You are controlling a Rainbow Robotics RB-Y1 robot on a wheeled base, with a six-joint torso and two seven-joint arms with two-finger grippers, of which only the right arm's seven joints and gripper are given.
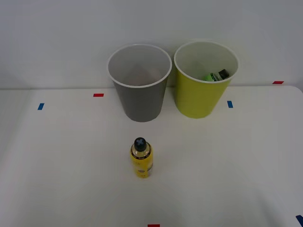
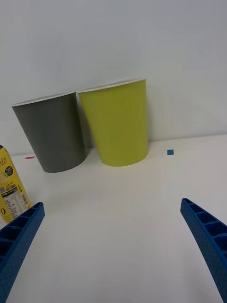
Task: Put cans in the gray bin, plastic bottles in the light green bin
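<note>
A short yellow plastic bottle (image 1: 141, 159) with a black cap stands upright on the white table, in front of the gray bin (image 1: 140, 97). The light green bin (image 1: 201, 94) stands right beside the gray one, and a green item with a dark end (image 1: 216, 75) lies inside it. The cans are out of view. In the right wrist view my right gripper (image 2: 112, 204) is open low over the table, with nothing between its blue fingers (image 2: 21, 236). The yellow bottle (image 2: 10, 189) stands just beyond one fingertip, and the gray bin (image 2: 53, 132) and light green bin (image 2: 118, 123) are farther ahead.
Small red and blue tape marks (image 1: 98, 95) dot the white table (image 1: 227, 165). A pale wall rises right behind the two bins. Open tabletop lies on both sides of the bottle and in front of it.
</note>
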